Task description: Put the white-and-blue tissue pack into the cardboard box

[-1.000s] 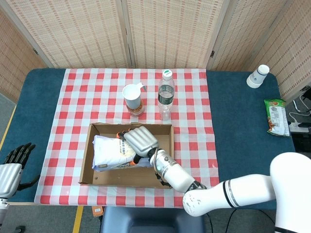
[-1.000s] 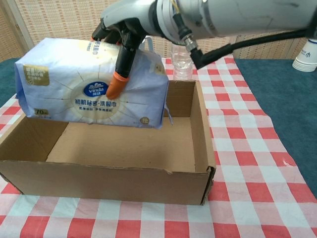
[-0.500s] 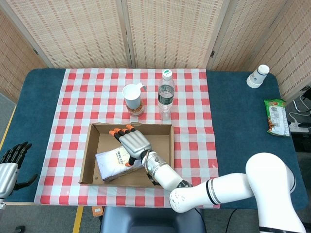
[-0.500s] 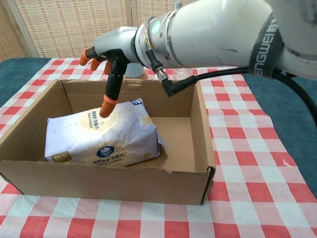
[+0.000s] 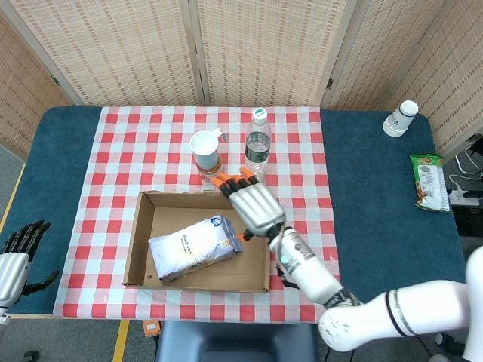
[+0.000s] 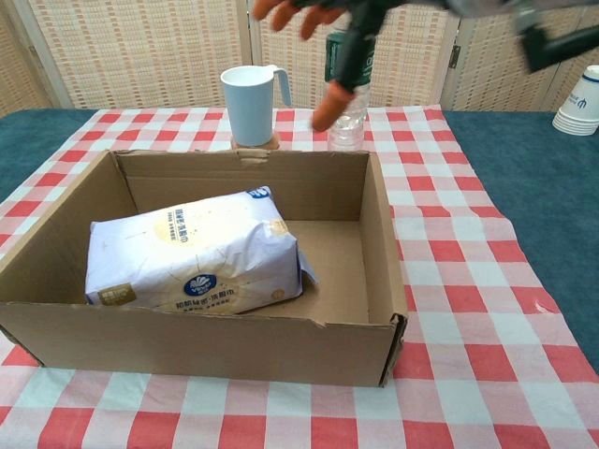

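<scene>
The white-and-blue tissue pack [image 5: 193, 246] [image 6: 193, 263] lies flat inside the cardboard box [image 5: 262, 249] [image 6: 376, 234], toward its left half. My right hand [image 5: 253, 205] [image 6: 332, 42] hovers above the box's right rear part, fingers spread and holding nothing, clear of the pack. In the chest view only its orange-tipped fingers show at the top edge. My left hand [image 5: 16, 255] hangs off the table's left edge, far from the box, with fingers spread and nothing in it.
A white cup [image 5: 207, 152] [image 6: 250, 101] and a water bottle [image 5: 257, 148] [image 6: 348, 112] stand just behind the box. Stacked paper cups [image 5: 399, 118] [image 6: 580, 101] sit at the far right corner. A green snack packet [image 5: 429, 181] lies at the right edge.
My right hand lowered the tissue pack into the box, let go of it, then rose and moved right. The pack now rests on the box floor. The left hand stayed put.
</scene>
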### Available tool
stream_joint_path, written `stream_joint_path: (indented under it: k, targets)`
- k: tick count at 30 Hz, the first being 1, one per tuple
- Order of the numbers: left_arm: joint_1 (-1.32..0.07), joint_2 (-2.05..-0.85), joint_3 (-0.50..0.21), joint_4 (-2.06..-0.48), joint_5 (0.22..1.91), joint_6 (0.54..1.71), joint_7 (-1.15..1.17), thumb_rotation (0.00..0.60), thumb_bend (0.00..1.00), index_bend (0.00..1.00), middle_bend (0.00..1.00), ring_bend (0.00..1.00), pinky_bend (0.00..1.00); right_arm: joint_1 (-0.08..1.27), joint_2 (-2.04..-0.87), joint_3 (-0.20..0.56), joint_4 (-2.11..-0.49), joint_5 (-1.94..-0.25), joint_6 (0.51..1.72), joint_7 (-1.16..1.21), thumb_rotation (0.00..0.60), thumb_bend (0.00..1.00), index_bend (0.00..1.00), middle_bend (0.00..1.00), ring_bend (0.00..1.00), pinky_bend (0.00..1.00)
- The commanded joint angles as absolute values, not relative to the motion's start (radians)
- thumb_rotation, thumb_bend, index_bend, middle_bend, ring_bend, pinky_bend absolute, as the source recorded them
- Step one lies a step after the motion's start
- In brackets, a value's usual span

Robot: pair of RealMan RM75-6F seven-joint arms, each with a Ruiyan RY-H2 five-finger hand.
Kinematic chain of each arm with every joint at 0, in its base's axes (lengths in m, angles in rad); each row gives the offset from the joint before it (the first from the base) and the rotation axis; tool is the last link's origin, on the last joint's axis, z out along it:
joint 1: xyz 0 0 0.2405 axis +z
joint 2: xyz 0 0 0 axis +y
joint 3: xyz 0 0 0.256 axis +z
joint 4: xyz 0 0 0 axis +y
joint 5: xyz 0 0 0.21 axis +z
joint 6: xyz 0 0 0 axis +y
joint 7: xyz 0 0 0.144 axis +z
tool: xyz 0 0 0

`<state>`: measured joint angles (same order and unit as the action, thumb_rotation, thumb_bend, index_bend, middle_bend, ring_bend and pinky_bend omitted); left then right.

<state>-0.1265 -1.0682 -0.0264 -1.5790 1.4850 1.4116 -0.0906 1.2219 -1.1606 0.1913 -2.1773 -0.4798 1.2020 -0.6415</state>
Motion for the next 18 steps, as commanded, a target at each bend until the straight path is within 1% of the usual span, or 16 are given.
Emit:
stream_joint_path:
  k: [1, 4, 6, 9, 13, 18]
  targets:
    - [-0.128, -1.071, -0.027, -1.578, 1.483, 1.408, -0.085, 0.6, 0.24, 0.0, 0.0, 0.0, 0.1, 0.972, -0.942, 0.01, -2.319, -0.781, 1.348, -0.571, 0.6, 0.0, 0.0, 0.0, 0.0, 0.0]
    - [-0.129, -1.076, -0.028, -1.576, 1.479, 1.406, -0.075, 0.6, 0.24, 0.0, 0.0, 0.0, 0.1, 0.808, -0.865, -0.093, -2.279, -1.023, 1.413, -0.455, 0.6, 0.0, 0.0, 0.0, 0.0, 0.0]
    - [-0.129, -1.079, -0.03, -1.575, 1.473, 1.405, -0.069, 0.6, 0.24, 0.0, 0.0, 0.0, 0.1, 0.7, -0.847, -0.149, -2.211, -1.175, 1.47, -0.359, 0.6, 0.0, 0.0, 0.0, 0.0, 0.0]
    - [-0.129, -1.081, -0.034, -1.573, 1.464, 1.404, -0.066, 0.6, 0.24, 0.0, 0.0, 0.0, 0.1, 0.574, -0.852, -0.202, -2.103, -1.316, 1.544, -0.25, 0.6, 0.0, 0.0, 0.0, 0.0, 0.0]
    - [-0.129, -1.084, -0.037, -1.568, 1.458, 1.403, -0.063, 0.6, 0.24, 0.0, 0.0, 0.0, 0.1, 0.448, -0.884, -0.229, -1.981, -1.41, 1.627, -0.164, 0.6, 0.0, 0.0, 0.0, 0.0, 0.0]
    - [-0.131, -1.091, -0.038, -1.561, 1.452, 1.399, -0.05, 0.6, 0.24, 0.0, 0.0, 0.0, 0.1, 0.344, -0.937, -0.22, -1.838, -1.442, 1.665, -0.07, 0.6, 0.0, 0.0, 0.0, 0.0, 0.0]
